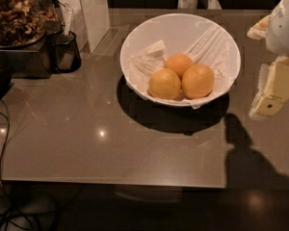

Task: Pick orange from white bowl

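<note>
The white bowl (139, 37) stands at the middle back of the grey table, lined with crumpled white paper. Three oranges lie in it. The orange (198, 81), the largest, is at the front right. A smaller yellow-orange one (164, 84) touches it on the left, and a deeper-orange one (178, 63) lies behind them. My gripper (271, 91) hangs at the right edge of the view, to the right of the bowl, above the table and apart from the bowl and the fruit. It holds nothing that I can see.
A black cup (65, 51) and a container of dark dried snacks (17, 13) stand at the back left. A white box (94, 11) stands behind them. A black cable (5, 129) hangs over the front edge at the left. The table's front edge runs along the bottom.
</note>
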You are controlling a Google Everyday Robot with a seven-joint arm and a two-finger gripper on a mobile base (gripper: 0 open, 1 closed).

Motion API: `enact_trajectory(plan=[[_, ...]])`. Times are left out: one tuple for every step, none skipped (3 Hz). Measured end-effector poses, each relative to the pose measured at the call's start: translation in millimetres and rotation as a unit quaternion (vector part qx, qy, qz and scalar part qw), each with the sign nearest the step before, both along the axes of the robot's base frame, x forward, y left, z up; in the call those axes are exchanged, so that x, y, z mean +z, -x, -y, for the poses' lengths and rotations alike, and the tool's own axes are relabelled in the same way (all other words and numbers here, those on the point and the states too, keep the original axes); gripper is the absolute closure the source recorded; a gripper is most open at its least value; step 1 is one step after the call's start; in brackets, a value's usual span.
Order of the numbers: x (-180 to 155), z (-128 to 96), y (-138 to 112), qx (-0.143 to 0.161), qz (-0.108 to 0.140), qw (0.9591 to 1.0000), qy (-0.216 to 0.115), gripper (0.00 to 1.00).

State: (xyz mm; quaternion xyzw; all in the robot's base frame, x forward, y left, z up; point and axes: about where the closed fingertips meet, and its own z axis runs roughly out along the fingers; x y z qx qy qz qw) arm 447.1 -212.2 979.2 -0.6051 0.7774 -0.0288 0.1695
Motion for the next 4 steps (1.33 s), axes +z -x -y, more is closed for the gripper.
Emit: enact_trajectory(plan=[[-0.1,-12.5,-24.0,0.017,-0.001,0.9995,-0.026,0.0],[-0.7,-12.7,-25.0,0.016,-0.001,0.9995,-0.028,0.0],[-12.5,-27.1,-42.3,0.026,-0.015,0.9982,-0.052,0.0],[-23.2,-49.4,-63.2,0.05,-0.031,0.9962,-0.065,0.0]])
